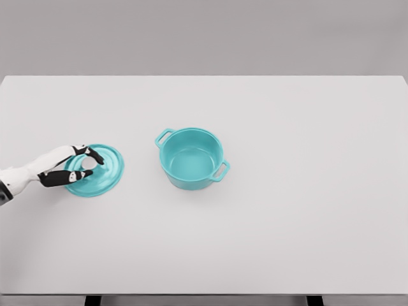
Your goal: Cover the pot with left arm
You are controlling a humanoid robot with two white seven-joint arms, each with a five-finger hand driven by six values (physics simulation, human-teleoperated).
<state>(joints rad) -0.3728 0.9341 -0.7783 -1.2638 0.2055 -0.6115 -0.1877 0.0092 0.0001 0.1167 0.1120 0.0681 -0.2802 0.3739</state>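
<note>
A teal pot (191, 159) with two side handles stands uncovered near the middle of the white table. Its round teal lid (102, 172) lies flat on the table to the pot's left. My left hand (86, 164) comes in from the left edge and lies over the lid's centre, its black-tipped fingers (94, 154) curled around the knob area. The knob itself is plainly visible between the fingers. Lid and pot are apart, with bare table between them.
The white table (287, 223) spans the view, its front edge near the bottom of the picture. A plain grey wall rises behind it.
</note>
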